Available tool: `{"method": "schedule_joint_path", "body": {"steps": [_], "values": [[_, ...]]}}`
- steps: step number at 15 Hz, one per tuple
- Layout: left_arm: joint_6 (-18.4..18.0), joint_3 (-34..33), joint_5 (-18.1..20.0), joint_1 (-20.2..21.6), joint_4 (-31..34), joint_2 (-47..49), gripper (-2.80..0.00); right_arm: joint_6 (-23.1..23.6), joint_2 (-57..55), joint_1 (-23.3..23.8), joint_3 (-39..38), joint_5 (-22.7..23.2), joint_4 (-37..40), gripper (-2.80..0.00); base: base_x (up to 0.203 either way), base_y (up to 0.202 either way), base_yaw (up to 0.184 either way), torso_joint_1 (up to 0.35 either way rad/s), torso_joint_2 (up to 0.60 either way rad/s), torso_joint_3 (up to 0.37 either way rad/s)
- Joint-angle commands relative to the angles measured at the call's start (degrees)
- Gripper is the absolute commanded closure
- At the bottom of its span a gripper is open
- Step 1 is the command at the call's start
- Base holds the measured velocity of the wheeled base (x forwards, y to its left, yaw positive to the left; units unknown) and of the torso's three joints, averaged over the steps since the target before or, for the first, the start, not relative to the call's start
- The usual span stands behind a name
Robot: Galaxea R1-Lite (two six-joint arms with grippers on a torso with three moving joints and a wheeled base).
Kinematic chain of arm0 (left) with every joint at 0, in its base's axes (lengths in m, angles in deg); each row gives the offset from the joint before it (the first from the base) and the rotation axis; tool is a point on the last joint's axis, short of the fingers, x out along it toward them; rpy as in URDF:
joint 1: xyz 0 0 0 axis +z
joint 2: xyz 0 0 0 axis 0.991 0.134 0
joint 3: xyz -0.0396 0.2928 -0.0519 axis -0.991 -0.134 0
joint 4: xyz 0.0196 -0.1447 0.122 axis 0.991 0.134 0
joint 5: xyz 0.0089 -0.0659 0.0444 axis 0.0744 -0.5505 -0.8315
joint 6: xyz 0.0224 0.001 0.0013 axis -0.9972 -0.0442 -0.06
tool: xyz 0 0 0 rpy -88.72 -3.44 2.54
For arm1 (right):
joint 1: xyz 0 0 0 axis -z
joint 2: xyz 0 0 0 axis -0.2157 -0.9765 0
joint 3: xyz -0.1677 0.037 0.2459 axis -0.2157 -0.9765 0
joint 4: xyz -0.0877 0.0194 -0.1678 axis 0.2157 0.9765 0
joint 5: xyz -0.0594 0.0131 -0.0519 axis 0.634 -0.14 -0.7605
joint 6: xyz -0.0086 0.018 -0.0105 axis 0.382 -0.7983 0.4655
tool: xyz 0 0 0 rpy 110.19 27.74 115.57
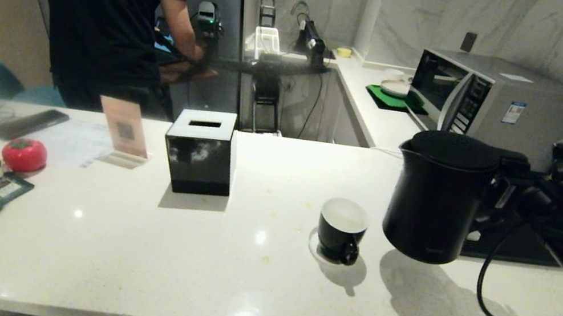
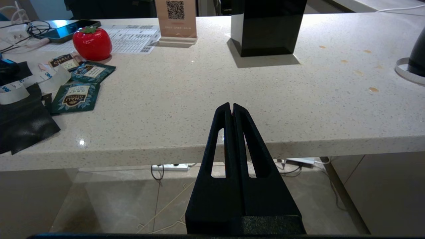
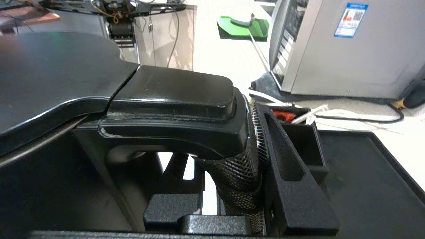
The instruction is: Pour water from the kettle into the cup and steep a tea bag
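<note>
Just beyond our right pincer, toward the middle of the bench, hangs the kettle; we are grasping it by its loop handle, the mesh-wrapped grip clamped between the two fingers, and its shadow on the bench suggests the body is lifted clear of the surface. The relation that matters now is the one between spout and cup. The spout points away from the pincer, on the far side of the kettle body, and the cup sits on its saucer further out on that same side and lower, close by but not touching. So the line from handle through body to spout already runs toward the cup. We judge that the pour calls for a short carry along that line until the spout stands over the white inside, then a tilt away from the pincer.

Our left pincer is clenched on nothing, parked off the near edge of the bench, well apart from the cup. We cannot make out a bare tea bag anywhere.
</note>
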Motion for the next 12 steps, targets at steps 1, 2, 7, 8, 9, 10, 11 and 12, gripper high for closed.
{"method": "schedule_joint_path", "body": {"steps": [1, 2, 7, 8, 9, 10, 11, 12], "values": [[0.02, 0.00, -0.04, 0.00, -0.05, 0.09, 0.00, 1.16, -0.42, 0.04, 0.39, -0.06, 0.53, 0.00, 0.000, 0.000, 0.000, 0.000, 0.00, 0.000], [0.02, 0.00, -0.04, 0.00, -0.05, 0.09, 0.00, 1.66, -0.51, 0.06, 0.40, -0.06, 1.02, 0.00, 0.000, 0.000, 0.000, 0.000, 0.00, 0.000], [0.02, 0.00, -0.04, 0.00, -0.05, 0.09, 0.00, 4.43, -1.58, -0.03, 1.58, -0.06, 1.20, 0.00, 0.000, 0.000, 0.000, 0.000, 0.00, 0.000], [0.02, 0.00, -0.04, 0.00, -0.05, 0.09, 0.00, 5.15, -1.78, -0.03, 2.37, -0.06, 1.33, 0.00, 0.000, 0.000, 0.000, 0.000, 0.00, 0.000], [0.02, 0.00, -0.04, 0.00, -0.05, 0.09, 0.00, 6.44, -1.91, -0.02, 2.99, -0.07, 1.82, 0.00, 0.000, 0.000, 0.000, 0.000, 0.00, 0.000], [0.02, 0.00, -0.04, 0.00, -0.05, 0.09, 0.00, 7.39, -1.91, 0.00, 3.55, -0.06, 2.47, 0.00, 0.000, 0.000, 0.000, 0.000, 0.00, 0.000], [0.02, 0.00, -0.04, 0.00, -0.05, 0.05, 0.00, 8.32, -1.91, -0.03, 4.36, -0.06, 2.91, 0.00, 0.000, 0.000, 0.000, 0.000, 0.00, 0.000], [0.02, 0.00, -0.04, 0.00, -0.05, 0.09, 0.00, 9.06, -1.99, -0.03, 4.94, -0.06, 3.03, 0.00, 0.000, 0.000, 0.000, 0.000, 0.00, 0.000]]}}
